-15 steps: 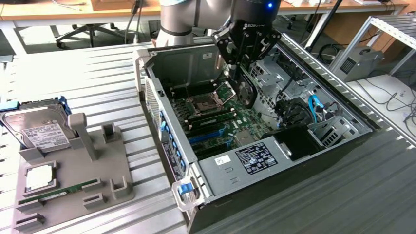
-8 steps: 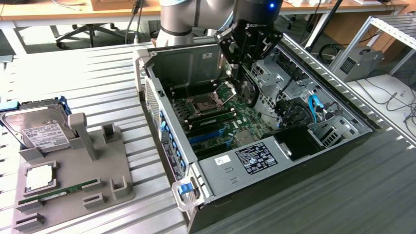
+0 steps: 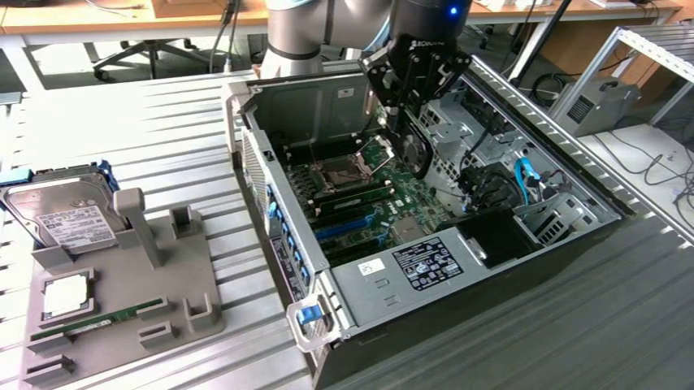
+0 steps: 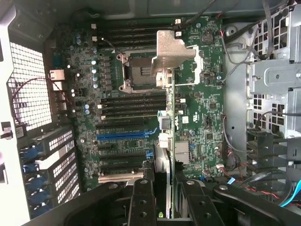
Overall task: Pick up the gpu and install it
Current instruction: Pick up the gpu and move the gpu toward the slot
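Silver metal marks the end bracket of the gpu (image 4: pixel 175 49), which I hold edge-on in my gripper (image 4: pixel 167 205), fingers drawn narrow and clamped on the card's two faces. I hang inside the open computer case (image 3: pixel 314 101), away from its rear wall. The card is above the motherboard (image 4: pixel 117 94), its bracket over the empty CPU socket (image 4: pixel 141 68) and its length crossing the ends of the long slots, the blue slot (image 4: pixel 124 137) among them. I cannot tell whether the card's lower edge touches the board. On the ribbed metal table (image 3: pixel 130 122), toward its edge at the exterior view's left, a grey tray (image 3: pixel 162 284) carries a hard drive (image 3: pixel 71 221), a processor (image 3: pixel 65 294) and a green RAM stick (image 3: pixel 97 321).
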Controlling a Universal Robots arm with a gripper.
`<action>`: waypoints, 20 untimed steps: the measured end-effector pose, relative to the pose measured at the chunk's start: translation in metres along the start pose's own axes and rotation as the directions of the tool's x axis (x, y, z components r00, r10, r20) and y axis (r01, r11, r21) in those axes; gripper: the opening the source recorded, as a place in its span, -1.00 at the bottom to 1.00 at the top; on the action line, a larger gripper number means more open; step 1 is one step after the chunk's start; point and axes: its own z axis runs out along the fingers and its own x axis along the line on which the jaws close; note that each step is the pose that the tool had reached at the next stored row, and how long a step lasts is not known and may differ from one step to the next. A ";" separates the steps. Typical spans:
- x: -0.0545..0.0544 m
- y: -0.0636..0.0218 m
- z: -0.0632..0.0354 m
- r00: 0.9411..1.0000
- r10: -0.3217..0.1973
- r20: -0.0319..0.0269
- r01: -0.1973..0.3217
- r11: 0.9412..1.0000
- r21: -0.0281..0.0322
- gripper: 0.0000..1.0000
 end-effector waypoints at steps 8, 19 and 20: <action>0.000 0.0027 0.0036 1.000 0.000 0.000 0.000 1.000 0.000 -0.47; 0.001 0.0083 0.0080 1.000 0.000 0.000 0.000 1.000 0.000 -0.47; 0.001 0.0089 0.0085 1.000 0.000 0.000 0.000 1.000 0.000 -0.47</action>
